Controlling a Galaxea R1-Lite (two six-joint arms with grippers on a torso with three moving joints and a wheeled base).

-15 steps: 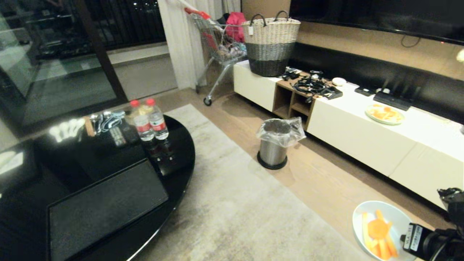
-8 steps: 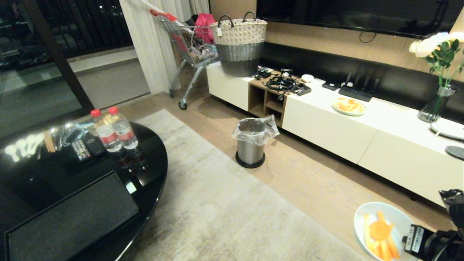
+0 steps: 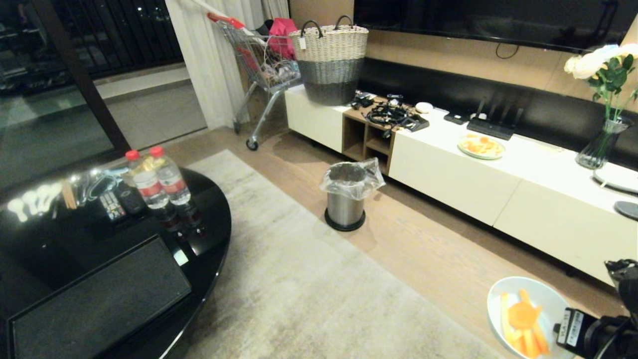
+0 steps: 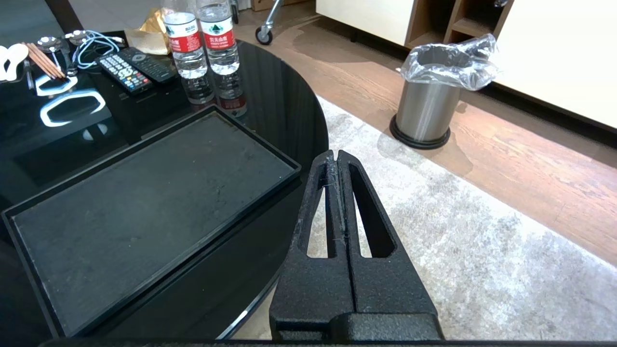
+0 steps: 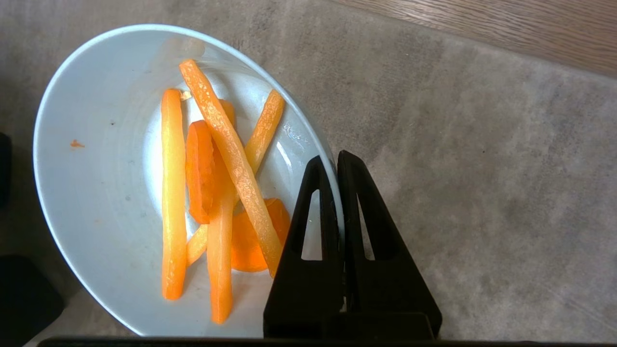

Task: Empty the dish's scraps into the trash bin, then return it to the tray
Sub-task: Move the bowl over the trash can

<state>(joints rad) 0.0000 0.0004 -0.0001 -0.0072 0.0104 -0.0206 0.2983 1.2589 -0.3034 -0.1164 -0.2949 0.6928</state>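
My right gripper (image 5: 330,161) is shut on the rim of the dish (image 5: 96,183), a small white bowl held in the air above the rug at the head view's lower right (image 3: 541,299). Orange and yellow scraps (image 5: 217,193) lie in it. The steel trash bin (image 3: 345,197) with its clear liner stands on the wood floor ahead, well apart from the dish. The black tray (image 4: 144,212) rests empty on the round black table. My left gripper (image 4: 334,156) is shut on nothing, parked beside the table's edge.
Two water bottles (image 3: 159,179), remotes and cutlery sit on the black table (image 3: 209,209). A long white cabinet (image 3: 498,184) carries a woven basket (image 3: 329,60), cables, a green plate of orange pieces (image 3: 481,147) and a vase. A shopping cart (image 3: 259,65) stands behind. A grey rug (image 3: 309,289) covers the floor.
The whole scene slid left during the first half second as the camera turned right, then held still. The dish stays in my right gripper at the same spot in view.
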